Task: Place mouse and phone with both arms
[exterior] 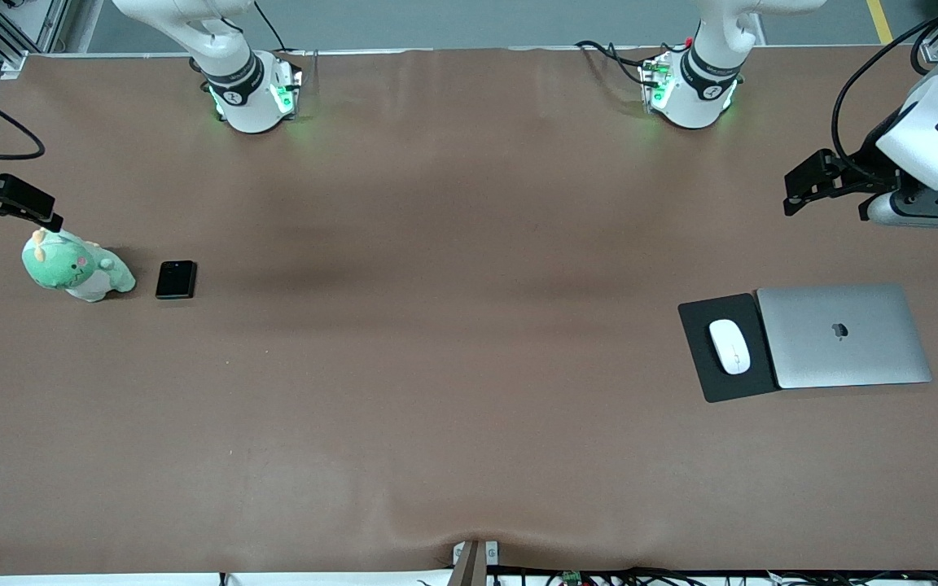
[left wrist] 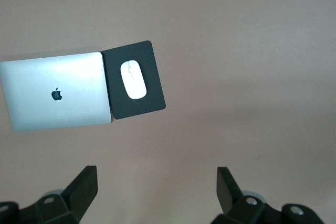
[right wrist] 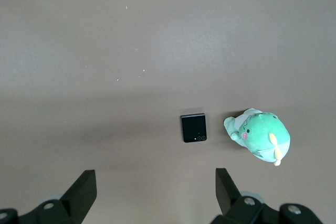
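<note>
The white mouse (exterior: 729,346) lies on a black mouse pad (exterior: 701,382) beside a closed silver laptop (exterior: 843,335), toward the left arm's end of the table. It also shows in the left wrist view (left wrist: 133,79). The black phone (exterior: 176,279) lies flat toward the right arm's end, beside a green plush toy (exterior: 78,266); it also shows in the right wrist view (right wrist: 193,127). My left gripper (exterior: 799,191) (left wrist: 156,182) is open and empty, high over bare table. My right gripper (exterior: 29,203) (right wrist: 155,182) is open and empty, high over bare table by the plush.
The laptop (left wrist: 55,92) overlaps the mouse pad (left wrist: 134,80) along one side. The plush toy (right wrist: 260,135) lies close beside the phone. A brown mat (exterior: 453,325) covers the whole table. Cables run along the table's edges.
</note>
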Action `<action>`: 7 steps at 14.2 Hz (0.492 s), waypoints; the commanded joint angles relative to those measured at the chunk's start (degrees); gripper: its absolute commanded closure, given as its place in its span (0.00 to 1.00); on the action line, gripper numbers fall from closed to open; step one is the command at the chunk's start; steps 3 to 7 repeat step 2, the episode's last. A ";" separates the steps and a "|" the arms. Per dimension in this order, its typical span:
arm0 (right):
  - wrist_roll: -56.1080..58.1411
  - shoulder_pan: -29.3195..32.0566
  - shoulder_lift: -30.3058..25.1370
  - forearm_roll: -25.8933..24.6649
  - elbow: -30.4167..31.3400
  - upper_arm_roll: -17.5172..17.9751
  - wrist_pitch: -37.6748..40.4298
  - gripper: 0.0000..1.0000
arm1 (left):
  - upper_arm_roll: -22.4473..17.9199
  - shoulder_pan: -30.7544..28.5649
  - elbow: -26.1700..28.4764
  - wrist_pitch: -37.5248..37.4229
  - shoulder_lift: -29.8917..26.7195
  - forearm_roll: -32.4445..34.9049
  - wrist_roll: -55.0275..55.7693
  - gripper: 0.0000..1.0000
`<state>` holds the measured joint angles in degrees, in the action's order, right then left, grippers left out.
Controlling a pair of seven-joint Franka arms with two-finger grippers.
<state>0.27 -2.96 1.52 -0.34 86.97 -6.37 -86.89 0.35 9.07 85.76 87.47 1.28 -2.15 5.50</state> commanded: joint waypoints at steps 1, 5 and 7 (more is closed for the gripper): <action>-0.97 0.06 -1.70 -0.80 1.63 0.21 -0.04 0.00 | -0.61 0.16 1.08 0.77 -0.93 -1.19 -0.84 0.00; -0.97 0.06 -1.78 -0.80 1.54 0.21 0.05 0.00 | -0.61 0.16 1.08 0.77 -0.93 -1.19 -0.84 0.00; -0.97 0.06 -1.78 -0.80 1.54 0.21 0.05 0.00 | -0.61 0.16 1.08 0.77 -0.93 -1.19 -0.84 0.00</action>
